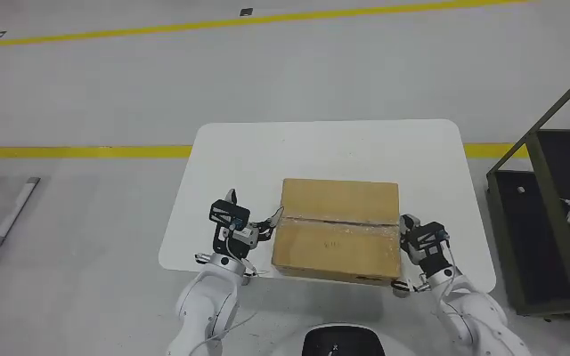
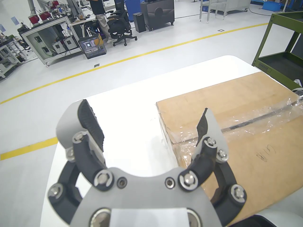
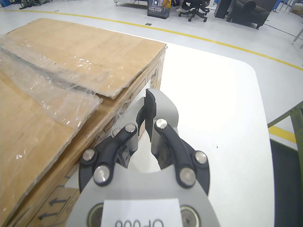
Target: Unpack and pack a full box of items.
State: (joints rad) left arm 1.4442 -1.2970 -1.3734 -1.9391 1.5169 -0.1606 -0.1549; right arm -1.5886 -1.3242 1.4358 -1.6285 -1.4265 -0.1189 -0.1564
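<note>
The box sits shut on the desk, nearer the robot's edge, with its long axis running left to right. The seam between the two top flaps follows that axis, and crumpled clear tape lies along it.

The two arms flank the short ends. The left jaws are spread wide and hold nothing. They stand at the box's left end, level with the seam, and one fingertip reaches over that edge; I cannot tell whether it touches. The right jaws are clenched on nothing. They hang just beside the right end, below the top face, over bare desk.

I judge unpacking has not begun. The far flap rides a little above the near one at the right end, its edge ragged, but both still cover the box, so its contents are hidden. The opening move would turn on the seam, which runs off to the right of the left jaws along the box's length. That side looks better placed to get under a flap.
</note>
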